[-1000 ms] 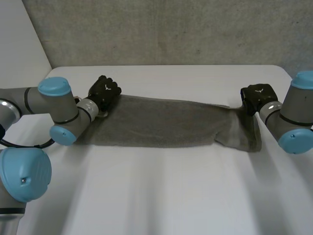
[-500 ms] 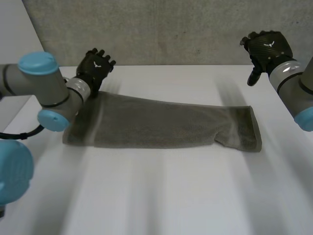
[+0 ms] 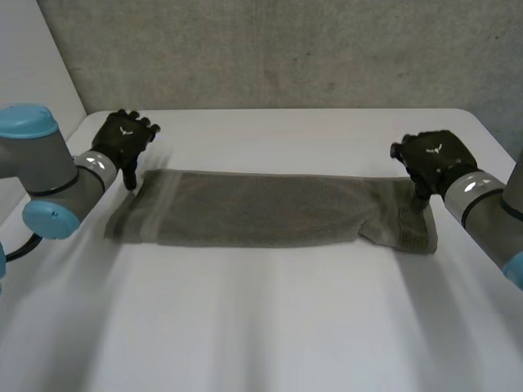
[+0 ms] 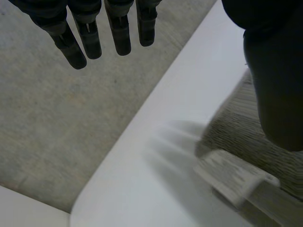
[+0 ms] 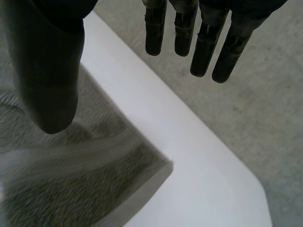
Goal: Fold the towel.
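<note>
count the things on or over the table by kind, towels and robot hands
towel, grey, lying flat on the white table: 1
robot hands, black: 2, the left hand at one end of the towel and the right hand at the other, both open
total: 3

The towel is a dull grey-brown, with a paler band across the end near the left hand, and it lies on a plain white table. Both that hand and the right hand are black. The wall behind is mottled grey.
</note>
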Controlling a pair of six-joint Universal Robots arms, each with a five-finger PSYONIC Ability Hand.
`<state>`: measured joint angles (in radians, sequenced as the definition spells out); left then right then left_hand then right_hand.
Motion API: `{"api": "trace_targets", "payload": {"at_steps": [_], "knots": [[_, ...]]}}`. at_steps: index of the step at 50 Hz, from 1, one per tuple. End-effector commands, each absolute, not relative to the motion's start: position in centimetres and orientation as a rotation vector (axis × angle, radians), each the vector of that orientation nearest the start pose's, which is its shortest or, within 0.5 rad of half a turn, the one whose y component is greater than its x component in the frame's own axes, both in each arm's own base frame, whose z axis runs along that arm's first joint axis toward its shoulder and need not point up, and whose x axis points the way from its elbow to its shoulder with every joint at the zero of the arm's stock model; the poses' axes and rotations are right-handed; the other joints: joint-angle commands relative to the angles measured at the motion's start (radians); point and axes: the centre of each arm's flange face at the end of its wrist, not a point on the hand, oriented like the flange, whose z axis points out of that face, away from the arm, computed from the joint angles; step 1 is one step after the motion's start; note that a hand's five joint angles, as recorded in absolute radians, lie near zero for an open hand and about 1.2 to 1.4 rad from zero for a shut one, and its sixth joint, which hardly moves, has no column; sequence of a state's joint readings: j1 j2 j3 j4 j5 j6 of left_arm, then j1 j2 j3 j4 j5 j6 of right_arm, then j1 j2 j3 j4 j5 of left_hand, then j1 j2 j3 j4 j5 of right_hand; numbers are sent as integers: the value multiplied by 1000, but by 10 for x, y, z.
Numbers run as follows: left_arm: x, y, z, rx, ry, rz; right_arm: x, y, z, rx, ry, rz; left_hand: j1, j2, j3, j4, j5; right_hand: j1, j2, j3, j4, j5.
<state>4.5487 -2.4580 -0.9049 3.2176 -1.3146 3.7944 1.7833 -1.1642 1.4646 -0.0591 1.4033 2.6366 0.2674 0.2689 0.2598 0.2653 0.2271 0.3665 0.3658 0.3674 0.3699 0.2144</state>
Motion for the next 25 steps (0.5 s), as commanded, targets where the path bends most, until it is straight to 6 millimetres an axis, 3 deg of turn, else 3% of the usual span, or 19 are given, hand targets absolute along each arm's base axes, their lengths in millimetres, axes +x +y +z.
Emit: {"api": "trace_targets", "payload": {"at_steps": [1, 9, 15, 20, 25], "knots": [[-224, -400, 148, 1182, 2111, -1867, 200, -335, 171, -924, 2430, -1828, -48, -49, -40, -46, -182, 100, 101, 99, 96, 77], [-216, -365, 136, 1206, 2199, -1779, 191, -339, 139, -823, 2500, -1670, -27, -29, -20, -25, -162, 188, 189, 187, 185, 166], [-211, -356, 129, 1203, 2234, -1741, 189, -341, 130, -820, 2514, -1635, -27, -29, -20, -25, -162, 265, 265, 264, 261, 242], [-209, -352, 123, 1202, 2237, -1735, 185, -346, 127, -821, 2523, -1649, -27, -29, -20, -25, -162, 730, 731, 729, 727, 708], [-210, -351, 124, 1202, 2235, -1736, 176, -352, 128, -822, 2546, -1676, -27, -29, -20, -25, -162, 1030, 1030, 1029, 1026, 1007]]}}
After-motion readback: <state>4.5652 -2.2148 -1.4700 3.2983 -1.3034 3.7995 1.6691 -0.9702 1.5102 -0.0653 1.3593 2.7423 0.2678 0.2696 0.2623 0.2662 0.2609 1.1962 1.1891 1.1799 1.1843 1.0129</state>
